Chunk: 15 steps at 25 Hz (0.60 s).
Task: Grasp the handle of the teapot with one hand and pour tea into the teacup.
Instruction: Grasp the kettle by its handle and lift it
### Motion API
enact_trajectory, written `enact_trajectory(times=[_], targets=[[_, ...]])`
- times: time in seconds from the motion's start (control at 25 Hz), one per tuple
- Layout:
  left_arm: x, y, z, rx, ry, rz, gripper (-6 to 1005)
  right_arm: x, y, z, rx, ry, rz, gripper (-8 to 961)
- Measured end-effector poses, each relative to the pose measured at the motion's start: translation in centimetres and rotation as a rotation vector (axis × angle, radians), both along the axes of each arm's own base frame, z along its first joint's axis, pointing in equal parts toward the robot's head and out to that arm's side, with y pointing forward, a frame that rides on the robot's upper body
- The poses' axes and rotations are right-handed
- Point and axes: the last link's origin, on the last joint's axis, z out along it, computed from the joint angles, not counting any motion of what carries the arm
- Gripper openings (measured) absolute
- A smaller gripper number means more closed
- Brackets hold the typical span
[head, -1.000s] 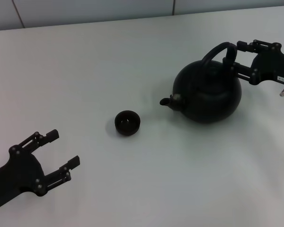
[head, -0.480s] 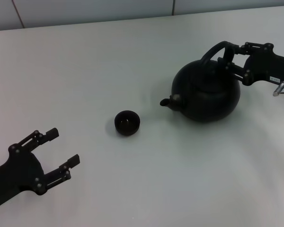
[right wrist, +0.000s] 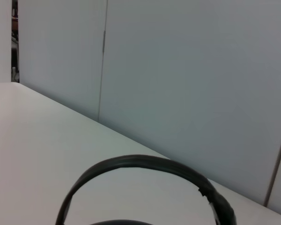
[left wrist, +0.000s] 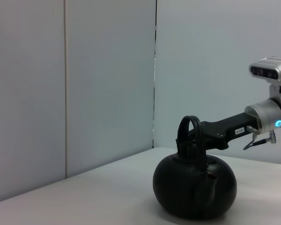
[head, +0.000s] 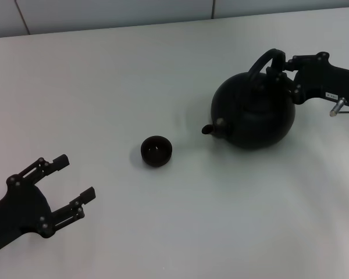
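Head view, items on the white surface (head: 163, 70), all placed relative to the teapot.

Teapot (head: 254, 114): round matte-black pot, upright, on the right half of the surface. Its short spout points toward the cup side, so a tip in that direction would send tea the right way. Handle (head: 262, 61): black arched hoop over the lid, seen also in the right wrist view (right wrist: 145, 180) as an arc close before the lens.

Right end effector (head: 284, 71): at the far-right side of the teapot, fingers set about the handle near where it joins the body. Judged closed on the handle, though the black parts overlap and contact is hard to confirm. The left wrist view shows the arm reaching level to the hoop (left wrist: 189, 136). The pot's base looks to rest on the surface; lift not yet evident.

Teacup (head: 156, 150): small black bowl, upright, well apart from the teapot on the spout side and slightly nearer the robot. The gap means the pot must be carried over before tilting.

Left end effector (head: 75, 181): fingers spread, empty, parked far beyond the teacup from the teapot.
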Motion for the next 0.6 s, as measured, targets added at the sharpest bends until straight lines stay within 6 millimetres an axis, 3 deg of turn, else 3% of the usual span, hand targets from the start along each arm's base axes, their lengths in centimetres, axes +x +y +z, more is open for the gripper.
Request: enact_trajectory(times=[0.48,0.6], targets=[[0.1,0.1,0.0,0.002,-0.002,-0.002,799,0.1,0.0,0.7,0.055,0.052,-0.028,78],[0.1,0.1,0.0,0.000,-0.005,-0.001,799,0.1,-0.1,1.0,0.075,0.083,-0.039,77]])
